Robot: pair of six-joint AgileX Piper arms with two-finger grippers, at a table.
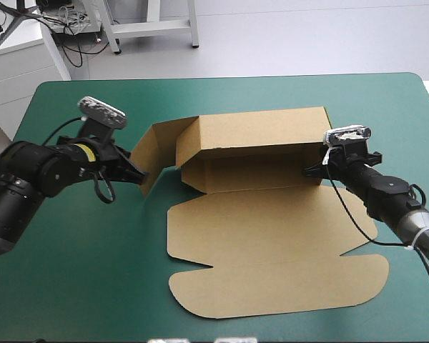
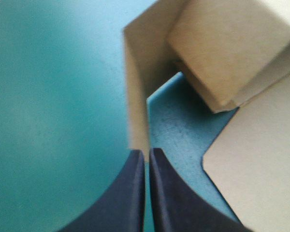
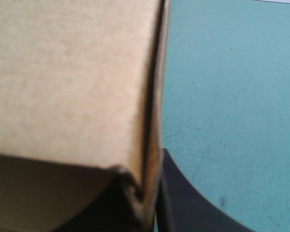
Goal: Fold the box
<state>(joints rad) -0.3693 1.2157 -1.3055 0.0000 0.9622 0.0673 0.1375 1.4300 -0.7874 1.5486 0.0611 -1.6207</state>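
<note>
The brown box (image 1: 272, 221) lies mid-table with its back wall and right wall raised, and its base and lid panels flat toward the front edge. Its left side flap (image 1: 151, 153) stands upright, angled outward. My left gripper (image 1: 140, 176) is at that flap's outer edge. In the left wrist view its fingers (image 2: 147, 153) are all but shut, with the flap's edge (image 2: 137, 106) at their tips. My right gripper (image 1: 309, 170) is at the box's right end. Its black fingers (image 3: 154, 193) pinch the raised wall edge (image 3: 153, 121), one finger hidden under the board (image 3: 72, 77).
The teal-green table (image 1: 79, 271) lies bare to the left of the box and along the front edge. The flat lid panel (image 1: 279, 286) reaches close to the front edge. White furniture (image 1: 21, 64) stands beyond the far left corner.
</note>
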